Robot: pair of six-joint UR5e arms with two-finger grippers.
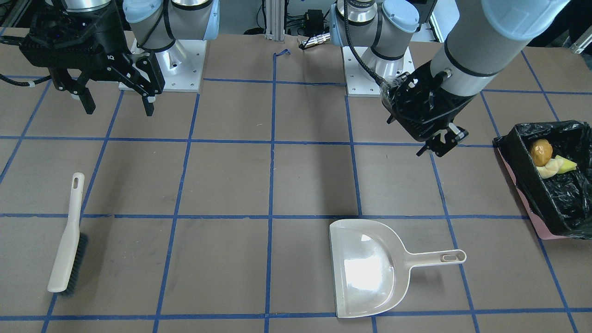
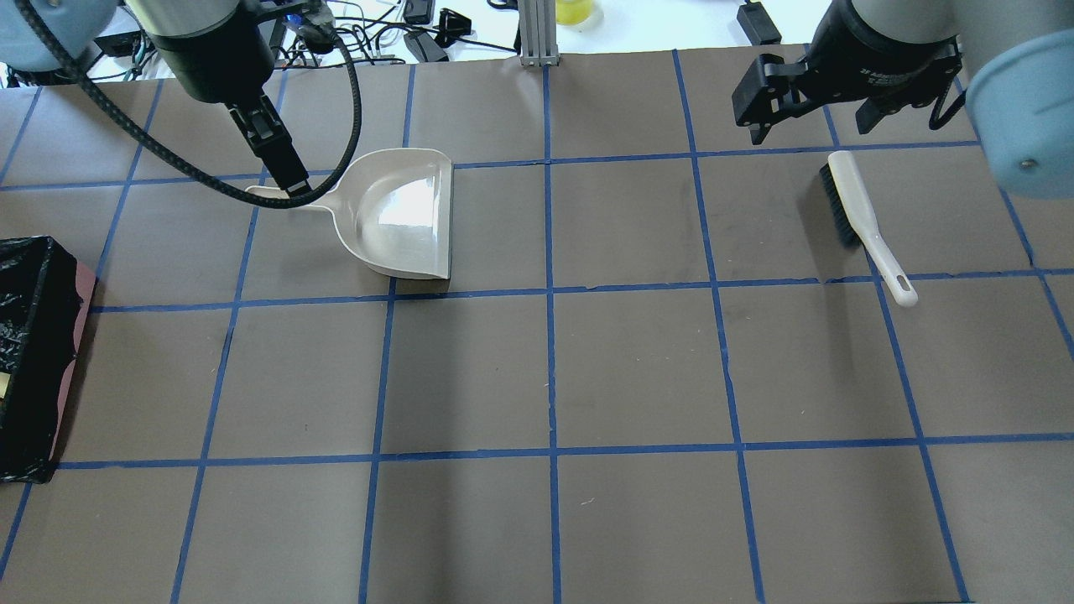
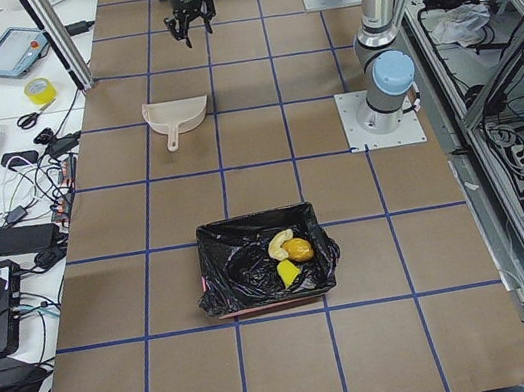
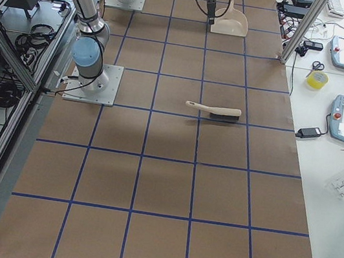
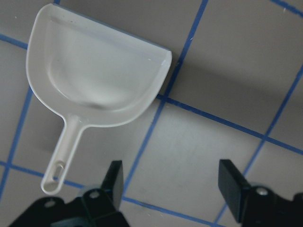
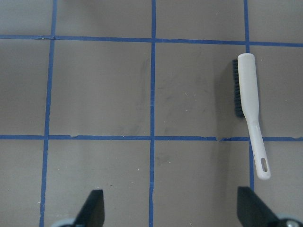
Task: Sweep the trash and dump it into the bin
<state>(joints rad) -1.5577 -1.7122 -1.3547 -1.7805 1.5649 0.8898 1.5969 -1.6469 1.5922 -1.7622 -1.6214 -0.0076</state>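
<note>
Left hand (image 5: 173,176) released, tilted, raised near dustpan (image 5: 94,71) | right hand (image 6: 173,205) released, hovering near brush (image 6: 248,85)

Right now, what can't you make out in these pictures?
Bin, overhead view: cut off by the left edge, contents mostly out of frame.
Dustpan handle, overhead view: its middle hidden behind the left end effector.
Trash, exterior left view: too small to show detail.

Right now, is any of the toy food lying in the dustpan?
No, the dustpan is bare in the front-facing view, and the three toy pieces sit together in the black-lined bin.
</note>
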